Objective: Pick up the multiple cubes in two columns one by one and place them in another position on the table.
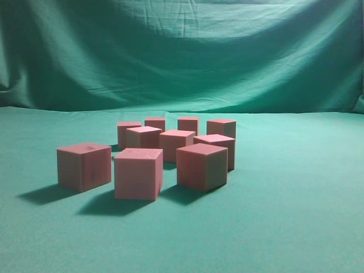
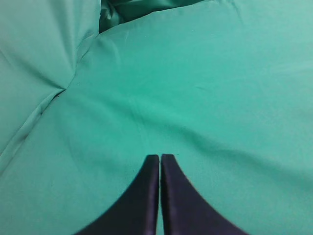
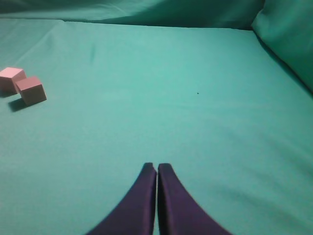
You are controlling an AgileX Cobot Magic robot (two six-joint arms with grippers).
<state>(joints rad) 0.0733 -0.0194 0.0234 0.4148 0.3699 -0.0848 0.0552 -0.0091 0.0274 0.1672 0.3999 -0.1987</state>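
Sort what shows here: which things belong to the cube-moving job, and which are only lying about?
Part of the job:
- the cubes, clustered mid-table, none held
- the table under teal cloth
- the left gripper, shut, over bare cloth
- the right gripper, shut, two cubes far off to its left

Only lying about:
- the draped green backdrop

The left gripper (image 2: 160, 159) hangs over the table (image 2: 220, 98), its black jaws pressed together and empty. Draped cloth (image 2: 34, 58) folds along the table's left edge.
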